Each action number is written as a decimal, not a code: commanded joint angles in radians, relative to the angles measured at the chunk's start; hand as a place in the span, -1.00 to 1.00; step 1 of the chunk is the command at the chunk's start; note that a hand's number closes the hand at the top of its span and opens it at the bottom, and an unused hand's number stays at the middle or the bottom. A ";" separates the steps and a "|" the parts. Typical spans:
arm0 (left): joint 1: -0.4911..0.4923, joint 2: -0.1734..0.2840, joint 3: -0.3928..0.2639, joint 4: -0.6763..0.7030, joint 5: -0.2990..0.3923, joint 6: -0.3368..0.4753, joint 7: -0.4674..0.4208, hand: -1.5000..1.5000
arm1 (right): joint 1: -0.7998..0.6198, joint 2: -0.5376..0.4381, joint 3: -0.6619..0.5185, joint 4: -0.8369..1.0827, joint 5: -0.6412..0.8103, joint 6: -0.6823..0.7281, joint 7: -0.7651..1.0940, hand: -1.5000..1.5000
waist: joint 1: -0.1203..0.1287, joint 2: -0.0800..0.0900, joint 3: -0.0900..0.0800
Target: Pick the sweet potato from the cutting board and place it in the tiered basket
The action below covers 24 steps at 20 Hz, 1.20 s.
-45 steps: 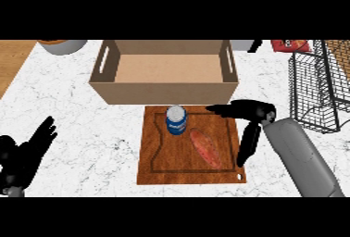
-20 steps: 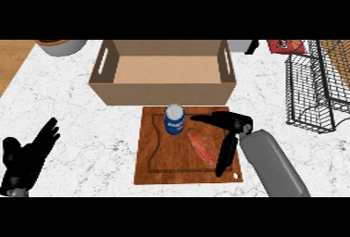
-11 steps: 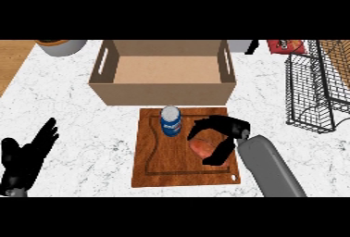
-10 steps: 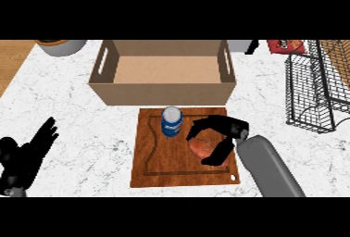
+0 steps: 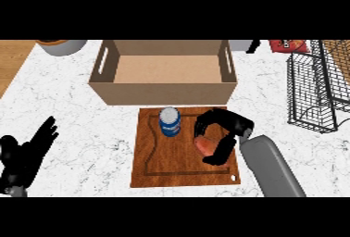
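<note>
An open cardboard box (image 5: 164, 74) sat mid-worktop. Just before it stood my view's blue can (image 5: 169, 121), upright. A grey bowl (image 5: 63, 46) lay left of the box, a red packet (image 5: 287, 45) right.

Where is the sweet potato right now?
In the head view, the sweet potato lies on the right part of the cutting board, inside the curled right hand, just right of the blue can.
</note>
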 commanded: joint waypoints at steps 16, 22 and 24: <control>0.017 -0.004 0.012 0.012 -0.008 0.013 -0.018 0.00 | -0.275 0.046 0.339 -0.411 0.809 -0.640 1.073 1.00 | -0.011 -0.012 0.000; 0.019 -0.001 0.000 -0.091 0.010 -0.001 0.070 0.00 | -0.361 0.046 0.287 -0.532 0.873 -0.508 1.178 1.00 | 0.002 -0.004 0.003; -0.017 0.008 0.013 -0.004 0.008 -0.013 0.034 0.00 | -0.325 0.046 0.261 -0.578 0.871 -0.539 1.144 1.00 | -0.005 0.002 0.003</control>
